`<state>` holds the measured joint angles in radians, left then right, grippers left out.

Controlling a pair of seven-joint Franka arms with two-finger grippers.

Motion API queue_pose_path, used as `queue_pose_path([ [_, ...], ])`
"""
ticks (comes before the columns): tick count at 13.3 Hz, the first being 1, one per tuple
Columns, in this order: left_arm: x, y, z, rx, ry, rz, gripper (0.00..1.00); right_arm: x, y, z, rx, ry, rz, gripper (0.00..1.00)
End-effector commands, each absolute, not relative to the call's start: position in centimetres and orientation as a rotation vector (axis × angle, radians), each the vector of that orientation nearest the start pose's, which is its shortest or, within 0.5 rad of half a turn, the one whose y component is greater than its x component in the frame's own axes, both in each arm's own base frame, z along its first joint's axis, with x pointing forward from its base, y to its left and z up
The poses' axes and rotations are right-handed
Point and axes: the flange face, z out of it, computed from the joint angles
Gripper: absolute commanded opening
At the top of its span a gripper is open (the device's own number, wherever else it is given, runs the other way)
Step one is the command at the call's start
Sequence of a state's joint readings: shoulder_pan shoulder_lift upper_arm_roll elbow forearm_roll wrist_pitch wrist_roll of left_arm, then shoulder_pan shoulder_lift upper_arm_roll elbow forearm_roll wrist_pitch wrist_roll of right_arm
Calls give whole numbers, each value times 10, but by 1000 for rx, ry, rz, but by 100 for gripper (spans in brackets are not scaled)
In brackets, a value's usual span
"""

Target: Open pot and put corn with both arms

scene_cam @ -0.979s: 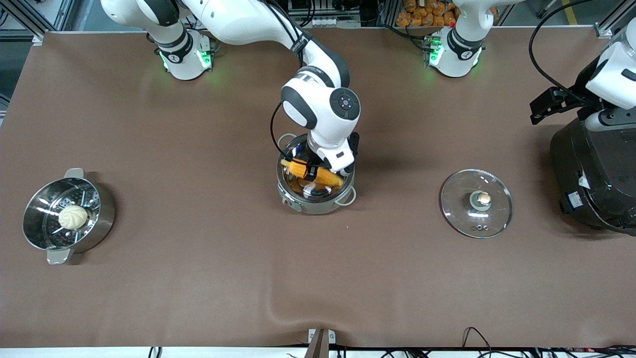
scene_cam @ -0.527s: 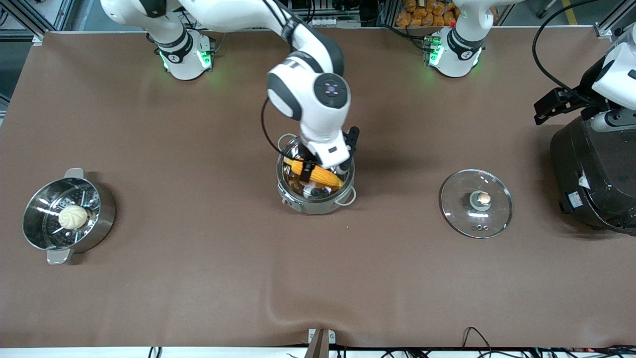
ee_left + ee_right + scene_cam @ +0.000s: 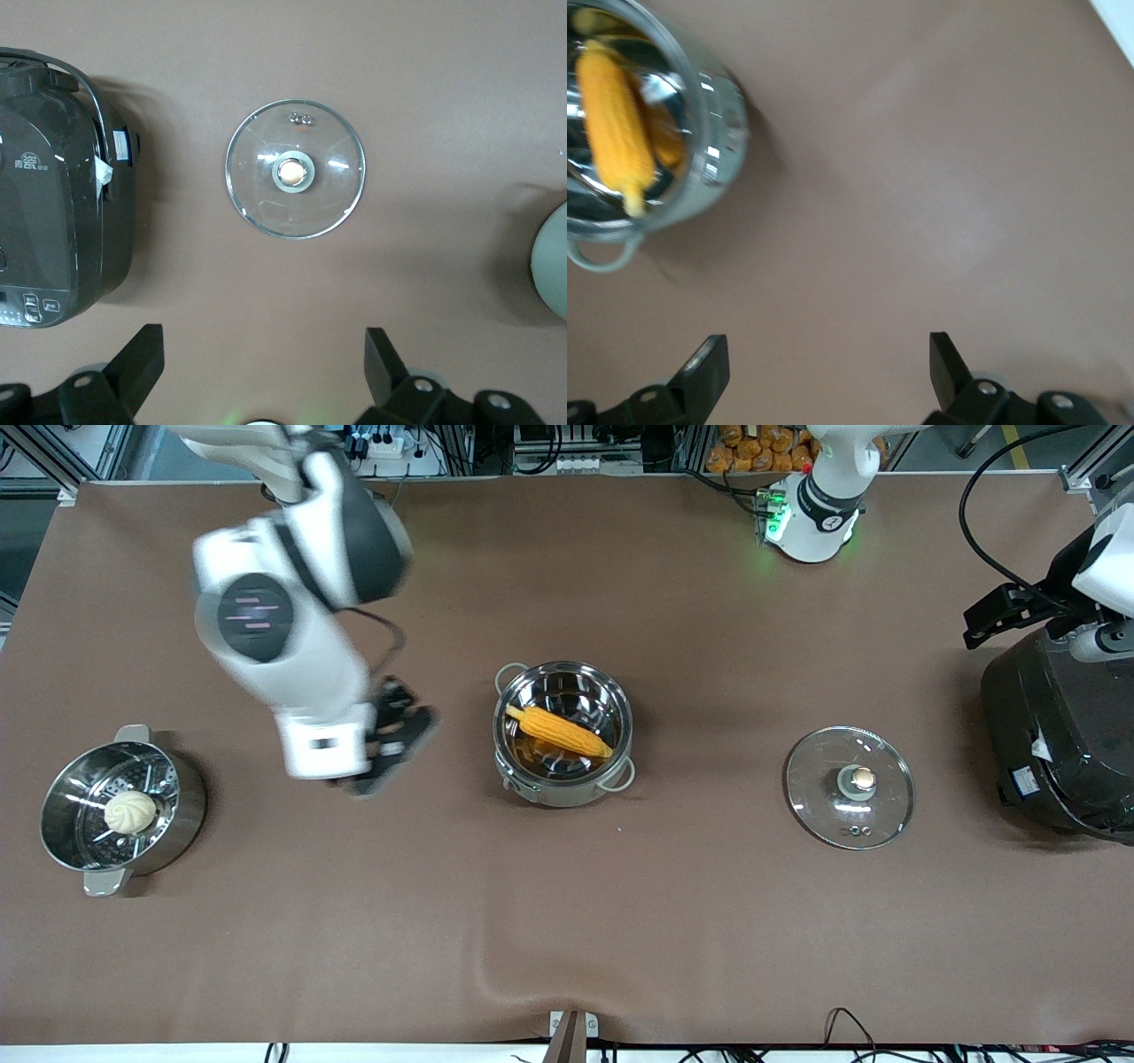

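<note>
While both the left gripper and the right gripper are held open and empty, the corn is laid diagonally in the uncovered pot, its tapered tip pointed toward the right arm's base.

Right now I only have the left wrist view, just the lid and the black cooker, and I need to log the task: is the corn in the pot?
Observer: Yes. The corn lies inside the pot, which stands uncovered at mid-table.
Operator: Where is the right hand?
Observer: The right hand is open and empty, over bare table between the pot and the steamer pot.
Operator: Anything in that steamer?
Observer: A white bun sits on its perforated insert.
</note>
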<state>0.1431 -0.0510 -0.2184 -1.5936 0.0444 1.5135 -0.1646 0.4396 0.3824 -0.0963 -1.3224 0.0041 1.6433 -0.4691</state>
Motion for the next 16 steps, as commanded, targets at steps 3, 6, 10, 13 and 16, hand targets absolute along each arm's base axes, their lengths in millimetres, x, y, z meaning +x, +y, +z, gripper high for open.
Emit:
queue_pose_path([
  [3, 529, -37, 644, -3060, -124, 15, 100, 603, 92, 591, -2984, -928, 63, 100],
  [6, 527, -37, 648, -3063, -117, 6, 100, 582, 50, 628, -3049, -650, 45, 100],
  [10, 526, -34, 651, -3068, -70, 0, 100, 549, 31, 668, -3078, -103, 49, 100],
  [13, 526, -23, 651, -3072, -81, 2, 100, 529, 14, 679, -3071, 133, 131, 100],
  [16, 525, -14, 651, -3074, -67, 5, 100, 527, -20, 682, -3073, 183, 119, 100],
])
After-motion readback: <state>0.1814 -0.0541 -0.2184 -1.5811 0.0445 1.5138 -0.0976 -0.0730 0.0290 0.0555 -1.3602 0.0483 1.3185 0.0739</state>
